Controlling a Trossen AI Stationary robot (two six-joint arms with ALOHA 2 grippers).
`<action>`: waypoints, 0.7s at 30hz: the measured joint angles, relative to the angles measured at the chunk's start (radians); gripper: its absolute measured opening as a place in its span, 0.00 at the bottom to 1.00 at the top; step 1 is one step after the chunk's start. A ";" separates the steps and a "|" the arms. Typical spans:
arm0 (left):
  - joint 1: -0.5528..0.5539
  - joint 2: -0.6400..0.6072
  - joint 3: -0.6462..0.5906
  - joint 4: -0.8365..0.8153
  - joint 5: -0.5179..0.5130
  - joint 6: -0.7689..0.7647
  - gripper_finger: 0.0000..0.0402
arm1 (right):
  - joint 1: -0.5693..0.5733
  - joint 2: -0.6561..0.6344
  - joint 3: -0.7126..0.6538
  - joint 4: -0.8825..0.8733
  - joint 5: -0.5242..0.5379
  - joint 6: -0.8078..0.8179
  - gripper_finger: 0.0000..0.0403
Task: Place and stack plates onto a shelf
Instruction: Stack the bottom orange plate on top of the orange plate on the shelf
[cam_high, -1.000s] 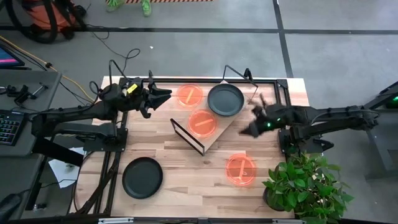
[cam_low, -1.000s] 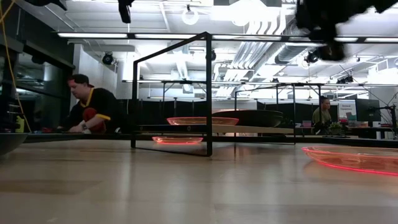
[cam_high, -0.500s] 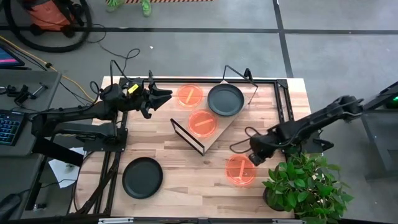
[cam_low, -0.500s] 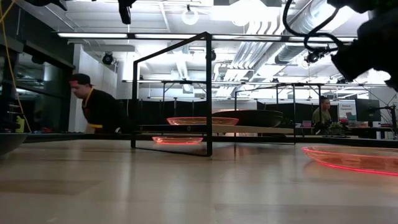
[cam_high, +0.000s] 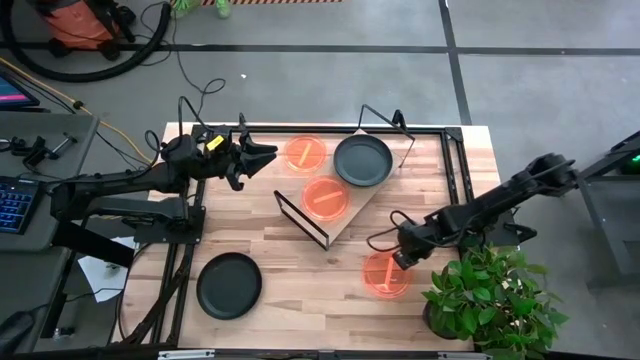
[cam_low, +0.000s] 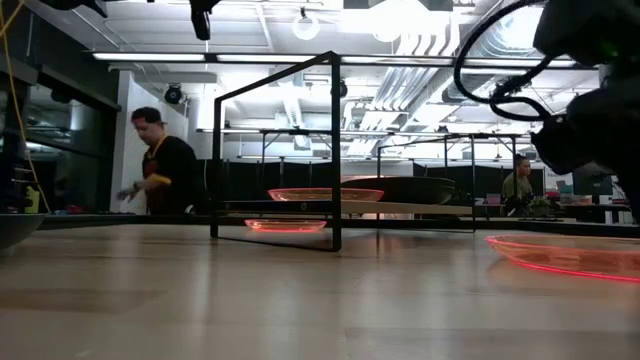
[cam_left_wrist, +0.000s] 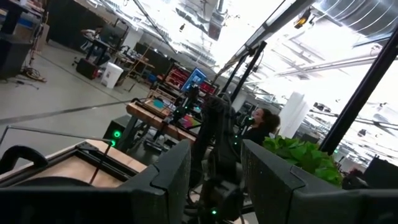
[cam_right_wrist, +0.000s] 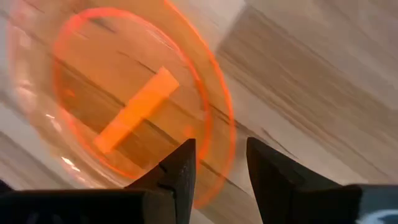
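An orange plate (cam_high: 385, 273) lies flat on the table near its right front; in the right wrist view its rim (cam_right_wrist: 214, 124) shows between the fingers. My right gripper (cam_high: 398, 258) (cam_right_wrist: 219, 152) is open, points steeply down and hovers just over that rim's far right part. On the shelf (cam_high: 345, 222) sit an orange plate (cam_high: 325, 198) and a dark plate (cam_high: 363, 161). Another orange plate (cam_high: 305, 152) lies on the table beside the shelf. A dark plate (cam_high: 229, 285) rests at the near left. My left gripper (cam_high: 268, 155) waits open, high at the far left.
A potted plant (cam_high: 485, 300) stands off the table's near right corner, close beside my right arm. The shelf's black wire frame (cam_low: 335, 150) rises mid-table. People (cam_low: 160, 180) move in the room behind. Bare wood lies between the two near plates.
My right gripper has swung from beside the shelf's right end toward the table's near edge and down to the orange plate, tipping from a slant to steeply downward. The plates have not moved.
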 joint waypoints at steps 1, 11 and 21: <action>0.000 0.000 0.000 0.000 0.002 -0.003 0.33 | 0.003 -0.009 -0.011 0.025 0.012 0.008 0.31; 0.000 0.000 0.000 -0.001 0.004 -0.007 0.33 | 0.029 0.018 -0.030 0.086 0.045 0.010 0.30; 0.000 0.000 0.000 -0.001 0.005 -0.007 0.33 | 0.012 0.046 -0.031 0.099 0.030 0.019 0.03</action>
